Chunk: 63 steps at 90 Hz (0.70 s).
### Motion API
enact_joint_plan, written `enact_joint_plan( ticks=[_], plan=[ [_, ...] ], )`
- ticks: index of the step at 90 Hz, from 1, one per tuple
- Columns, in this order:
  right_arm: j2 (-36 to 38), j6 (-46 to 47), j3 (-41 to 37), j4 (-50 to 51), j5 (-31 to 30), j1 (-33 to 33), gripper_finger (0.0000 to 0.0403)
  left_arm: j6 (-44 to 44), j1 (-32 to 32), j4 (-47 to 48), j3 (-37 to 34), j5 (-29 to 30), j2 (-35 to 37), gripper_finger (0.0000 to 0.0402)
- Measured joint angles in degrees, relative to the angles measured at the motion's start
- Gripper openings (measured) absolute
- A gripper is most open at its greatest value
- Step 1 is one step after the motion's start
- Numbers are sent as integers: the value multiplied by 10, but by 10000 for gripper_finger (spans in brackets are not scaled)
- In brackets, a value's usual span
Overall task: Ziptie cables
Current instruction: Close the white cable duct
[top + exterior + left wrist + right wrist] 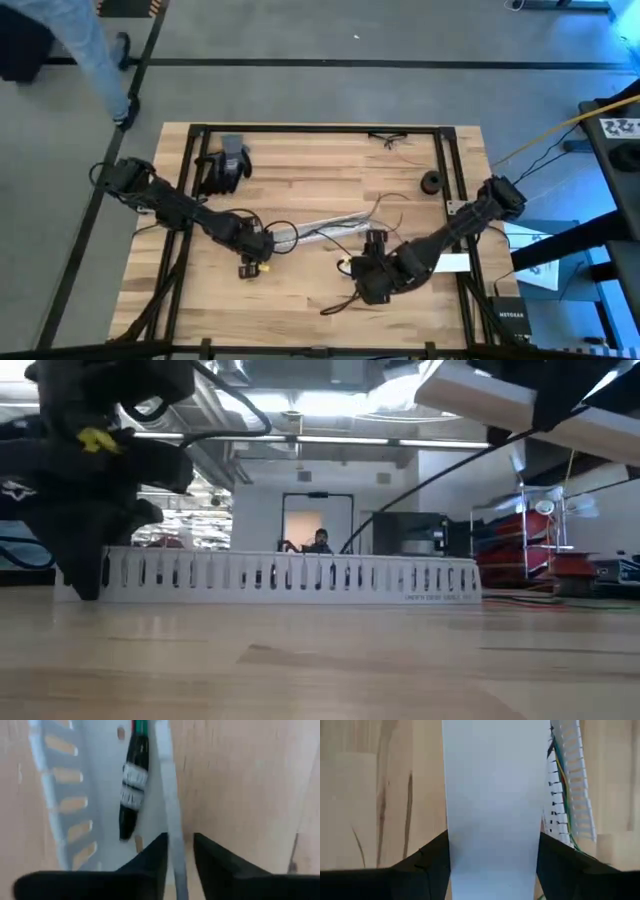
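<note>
Where the two arms meet, a pale wooden tabletop point(300, 300) in a black frame is seen, with grey floor around it and a person's legs point(85, 50) beside the far left corner. Only in the low view is the room behind shown: ceiling lights, a doorway and a seated person point(320, 542). From that height a white slotted strip point(290, 577) is seen on edge across the tabletop. The cables point(134, 775) are shown up close by the left wrist view, lying inside the slotted channel just ahead of the left jaws point(180, 862); these are nearly closed on the thin white wall point(170, 805) of the channel. The right jaws point(492, 865) are spread wide around a flat white strip point(492, 795), whose edges are touched by both fingers; coloured wires point(560, 775) run beside it. The ziptie cannot be made out.
</note>
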<state>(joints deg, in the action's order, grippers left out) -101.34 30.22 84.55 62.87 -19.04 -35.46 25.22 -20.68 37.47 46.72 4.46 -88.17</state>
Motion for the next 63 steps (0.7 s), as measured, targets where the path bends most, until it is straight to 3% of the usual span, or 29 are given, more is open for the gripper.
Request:
enact_joint_plan(
  ticks=[16,27,42,63],
  plan=[
    [0,3,0,-1,-20,-10,230,-16,1,88,73,4,24,156],
    [1,-12,0,-3,-30,-8,230,-19,0,95,119,50,48,169],
    [10,-55,23,1,-36,8,230,-87,-3,-95,128,58,51,170],
    [25,-90,60,20,-61,14,230,-184,9,-333,128,13,-61,170]
  ],
)
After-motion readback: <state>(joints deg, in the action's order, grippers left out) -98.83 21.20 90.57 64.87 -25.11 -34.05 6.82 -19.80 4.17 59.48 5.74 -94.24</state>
